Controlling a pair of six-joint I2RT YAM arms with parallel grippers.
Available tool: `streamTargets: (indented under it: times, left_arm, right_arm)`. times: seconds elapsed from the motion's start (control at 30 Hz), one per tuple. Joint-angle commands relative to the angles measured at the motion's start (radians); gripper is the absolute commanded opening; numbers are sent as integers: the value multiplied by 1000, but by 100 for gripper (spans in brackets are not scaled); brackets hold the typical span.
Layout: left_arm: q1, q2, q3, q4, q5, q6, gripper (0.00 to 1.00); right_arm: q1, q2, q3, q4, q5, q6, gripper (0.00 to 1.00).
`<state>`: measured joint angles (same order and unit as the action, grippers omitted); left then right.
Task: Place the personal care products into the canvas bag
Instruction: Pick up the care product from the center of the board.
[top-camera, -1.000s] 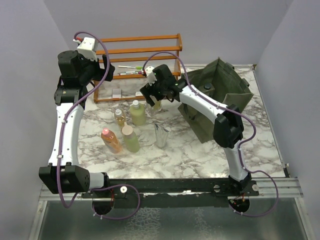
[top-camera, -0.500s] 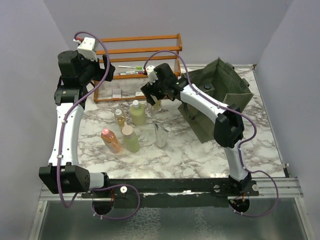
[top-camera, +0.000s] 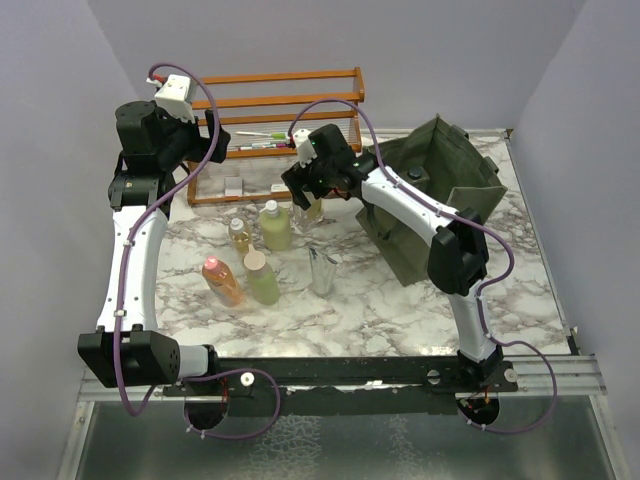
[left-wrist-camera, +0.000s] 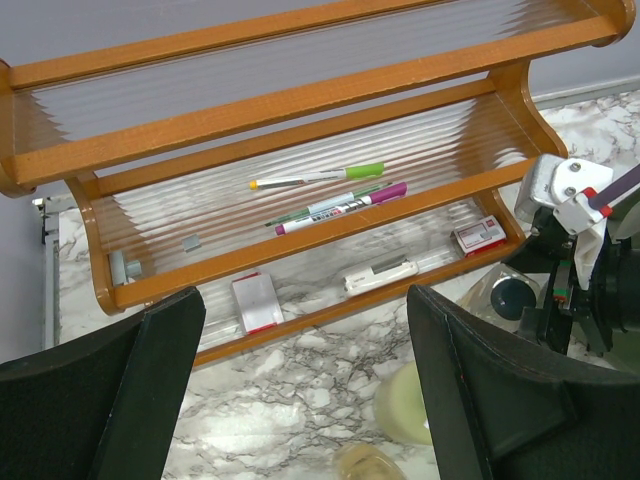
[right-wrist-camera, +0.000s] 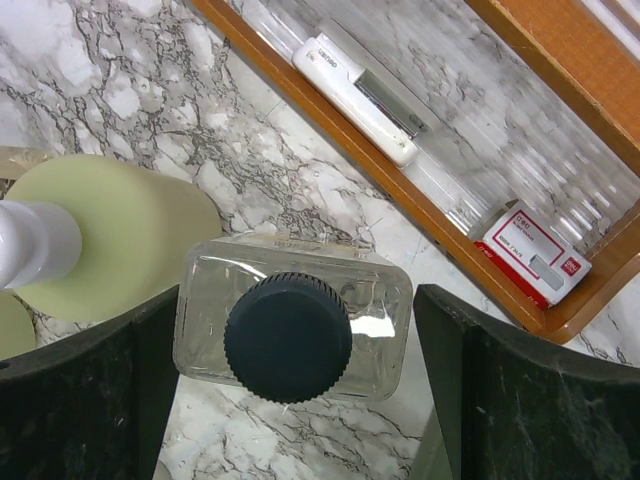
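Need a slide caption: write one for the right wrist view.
Right gripper straddles a clear black-capped bottle on the marble table, beside a pale green bottle and before the wooden rack.

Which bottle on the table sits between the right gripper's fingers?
The clear black-capped bottle: it alone stands between the fingers of the right gripper, close on both sides. The pale green bottle stands outside them.

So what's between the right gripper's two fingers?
A clear, black-capped bottle stands between the fingers of the right gripper, in the right wrist view; contact is unclear.
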<state>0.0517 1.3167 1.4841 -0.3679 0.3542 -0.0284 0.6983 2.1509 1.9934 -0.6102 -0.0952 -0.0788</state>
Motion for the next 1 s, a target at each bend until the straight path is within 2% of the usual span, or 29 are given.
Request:
streamTargets:
  times: [0.0,0.37,0.5,0.87,0.97]
  left_arm:
    - [9,-19,2,19,29,-5,85]
    - [9,-18,5,18,32,-4,85]
    - [10,-16,5,19,34,-4,85]
    - [10,-18,2,19,32,0,85]
    - [10,-20,4,18,32,4,85]
  right_arm:
    - [-5,28,42,-10,-27,20,91]
    - [-6,43,41,-16,-24,27,91]
    - [-8,41,44,-16,-26,27,88]
    - [-26,10,101,-22,-42,-5,51]
    - [-27,-16,123,-24,-74,-55,37]
